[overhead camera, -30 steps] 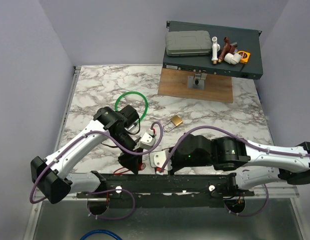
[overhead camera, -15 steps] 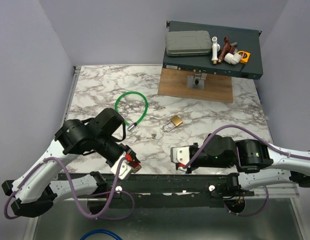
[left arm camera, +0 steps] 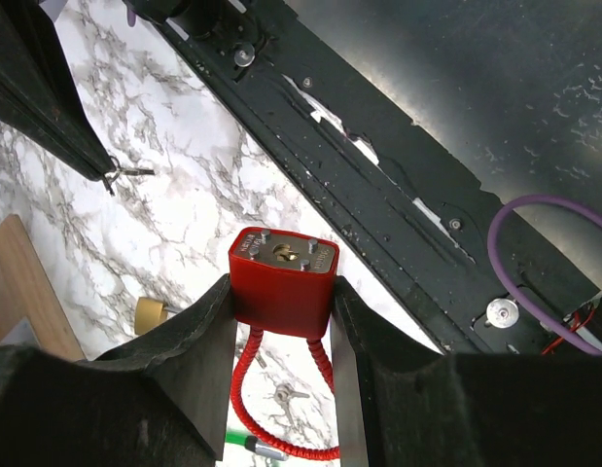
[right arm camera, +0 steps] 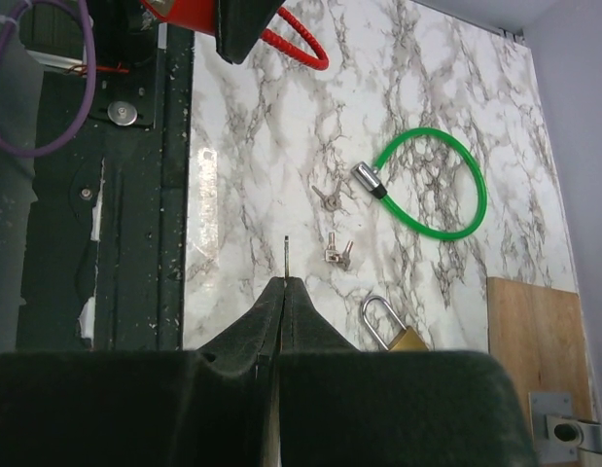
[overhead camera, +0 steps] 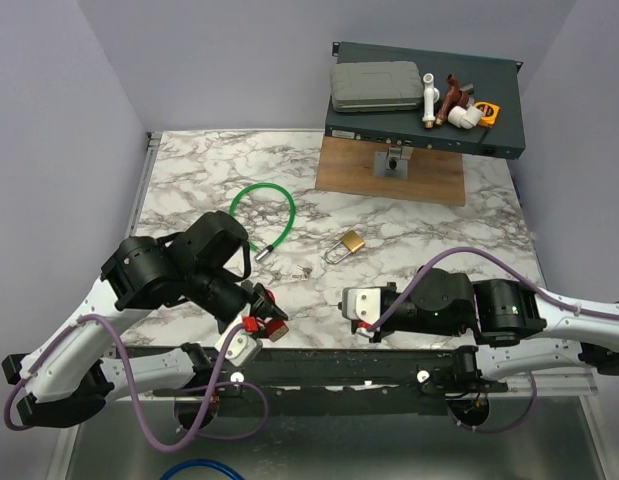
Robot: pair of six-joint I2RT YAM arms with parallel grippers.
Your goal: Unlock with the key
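We see the marble table [overhead camera: 189, 170] with a dark shelf unit [overhead camera: 419, 125] at its far right. Mid-table lie a green cable loop [overhead camera: 261, 187], a brass padlock [overhead camera: 354, 241] to its right, and, nearer, two loose keys [right arm camera: 337, 253]. Near left, the left gripper [left arm camera: 281, 292] clamps a red padlock [left arm camera: 283, 282], its cable shackle partly cut off. Near right, the right gripper [right arm camera: 283, 284] pinches the key [right arm camera: 284, 255]; only a thin blade tip shows.

My marble bench [overhead camera: 189, 170] carries a green cable loop [overhead camera: 292, 210], a brass padlock [overhead camera: 353, 241], loose keys [right arm camera: 337, 253] and a wooden board [overhead camera: 434, 185].
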